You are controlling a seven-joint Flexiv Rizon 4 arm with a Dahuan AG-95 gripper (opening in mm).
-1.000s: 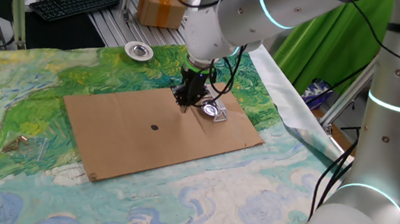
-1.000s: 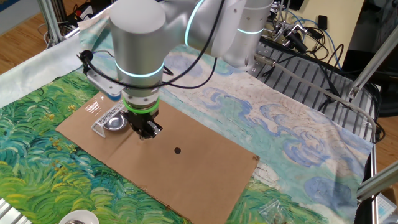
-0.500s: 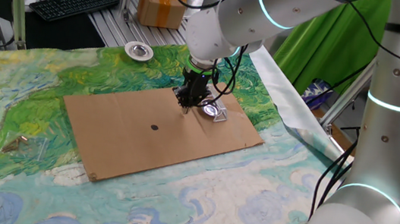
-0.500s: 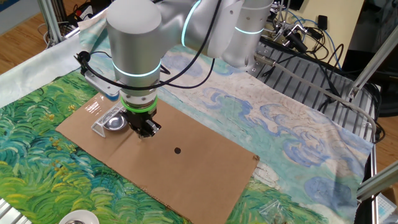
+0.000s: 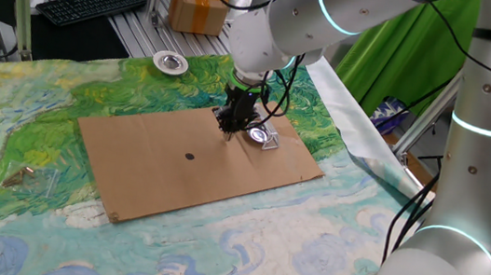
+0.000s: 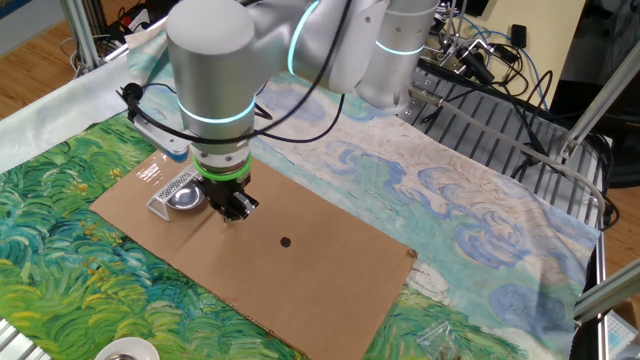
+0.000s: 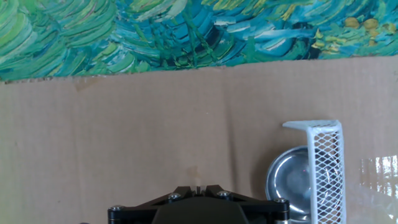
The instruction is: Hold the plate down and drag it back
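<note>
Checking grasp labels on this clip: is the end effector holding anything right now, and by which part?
Nothing is held. The end effector is shut with nothing between its fingers, its tip down at the cardboard sheet beside the plate, not on it.

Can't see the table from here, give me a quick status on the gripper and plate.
Gripper shut, down on the cardboard beside the plate, not on it. Plate sits against a white mesh piece. Nothing between them.

My gripper [image 5: 228,128] points down, jaws closed, tip on the cardboard [image 5: 196,161]. Plate [image 5: 256,135] sits just beside it, against a white wedge [image 5: 270,142]. Second dish [image 5: 171,63] is well apart on the cloth [image 5: 3,126].
</note>
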